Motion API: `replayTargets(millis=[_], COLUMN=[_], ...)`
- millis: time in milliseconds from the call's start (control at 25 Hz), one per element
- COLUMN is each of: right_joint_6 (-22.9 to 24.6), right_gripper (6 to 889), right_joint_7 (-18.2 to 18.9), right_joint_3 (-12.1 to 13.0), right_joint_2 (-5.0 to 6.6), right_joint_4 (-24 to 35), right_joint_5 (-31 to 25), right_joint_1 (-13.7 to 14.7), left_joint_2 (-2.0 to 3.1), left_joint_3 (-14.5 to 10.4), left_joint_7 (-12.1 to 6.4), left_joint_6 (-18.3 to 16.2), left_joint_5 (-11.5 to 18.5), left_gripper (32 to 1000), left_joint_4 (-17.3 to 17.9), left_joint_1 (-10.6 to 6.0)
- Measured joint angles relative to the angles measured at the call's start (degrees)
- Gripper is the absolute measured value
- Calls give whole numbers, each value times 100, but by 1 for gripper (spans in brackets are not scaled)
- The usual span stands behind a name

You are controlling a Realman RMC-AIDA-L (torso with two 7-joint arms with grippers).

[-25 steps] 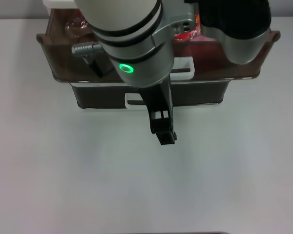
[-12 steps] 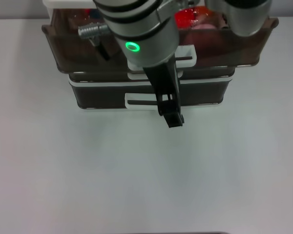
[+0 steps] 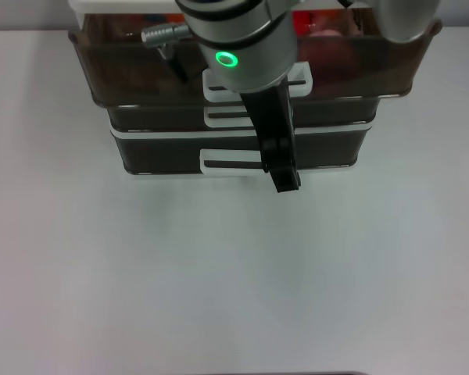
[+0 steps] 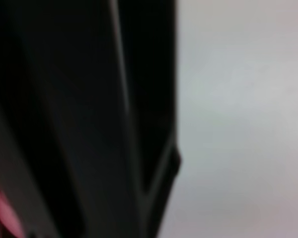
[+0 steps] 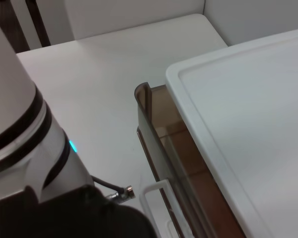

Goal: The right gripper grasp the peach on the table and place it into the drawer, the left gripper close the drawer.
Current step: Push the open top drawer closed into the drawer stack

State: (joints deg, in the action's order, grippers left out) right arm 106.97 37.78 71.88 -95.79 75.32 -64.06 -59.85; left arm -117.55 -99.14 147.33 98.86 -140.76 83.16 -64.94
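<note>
The top drawer point(image 3: 141, 78), smoky brown with a white loop handle point(image 3: 301, 80), sticks out only slightly from the stack. The dusty-pink peach point(image 3: 328, 33) shows through its wall at the back right. My left arm, with its green ring point(image 3: 227, 58), reaches over the handle. My left gripper point(image 3: 285, 183) hangs in front of the lowest drawer, its fingers open but seen edge-on as one slim black tip. Another grey part of my left arm shows, at the top right above the drawer; my right arm's fingers are hidden. The right wrist view shows the drawer's corner point(image 5: 148, 106).
Two more brown drawers point(image 3: 164, 152) with white handles sit below the top one. A white lid point(image 5: 248, 114) caps the cabinet. Something red point(image 3: 301, 19) lies in the top drawer beside the peach. The white table point(image 3: 219, 281) stretches in front.
The top drawer has slid back into the cabinet, pushed by my left arm moving away from me. My right arm has stayed still.
</note>
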Motion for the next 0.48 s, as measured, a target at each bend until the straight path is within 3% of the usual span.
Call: replayTargets(millis=[480], right_joint_6=[5], right_gripper=[716], right_joint_7=[-23], right_joint_3=[2], right_joint_2=[52], right_joint_4=[-2], right_joint_5=[-10], right_joint_1=[63], left_joint_2=[6], left_joint_3=[208], left_joint_7=[-166], left_joint_6=[-61], left_joint_5=[-4], left_gripper=[746], left_joint_4=[-140], left_joint_1=[-28])
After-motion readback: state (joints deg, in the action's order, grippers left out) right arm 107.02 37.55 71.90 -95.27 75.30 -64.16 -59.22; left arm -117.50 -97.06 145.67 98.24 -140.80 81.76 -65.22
